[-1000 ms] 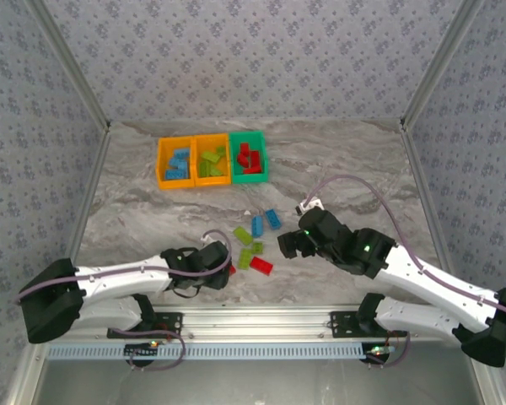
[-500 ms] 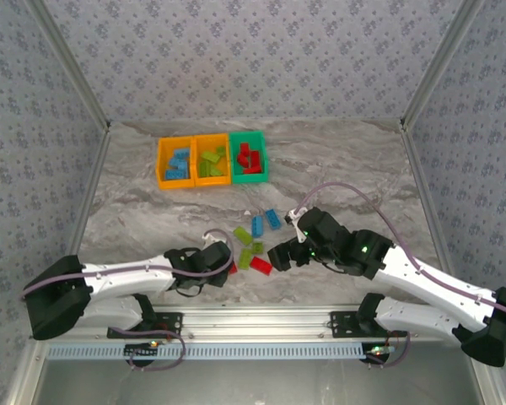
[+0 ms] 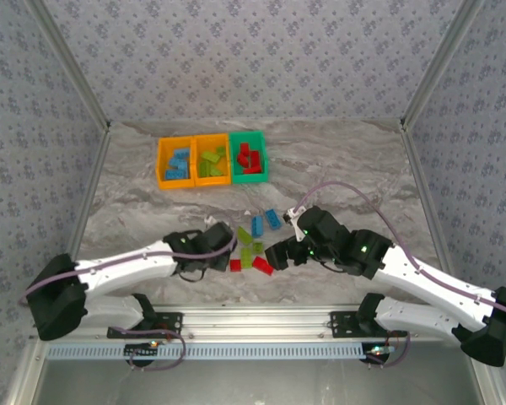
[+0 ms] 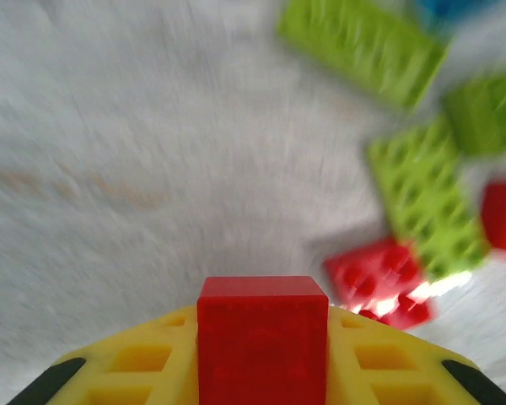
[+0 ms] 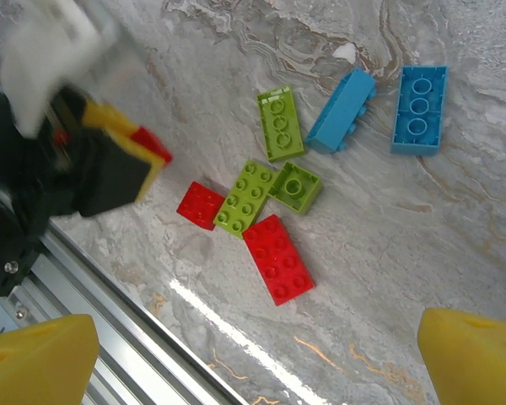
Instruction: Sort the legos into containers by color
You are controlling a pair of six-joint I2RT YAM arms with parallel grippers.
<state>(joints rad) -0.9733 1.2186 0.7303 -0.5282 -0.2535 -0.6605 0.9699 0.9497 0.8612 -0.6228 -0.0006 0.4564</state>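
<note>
Red brick — left claw now grips it.

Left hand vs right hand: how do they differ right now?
Grip: the left hand is closed on a small red brick; the right hand holds nothing.
Spread: the left hand's fingers are pinched in, the right hand's stand wide apart.
Place: the left hand is left of the loose bricks, the right hand at their right edge.
Shared: yellow fingers, both near that pile.
</note>
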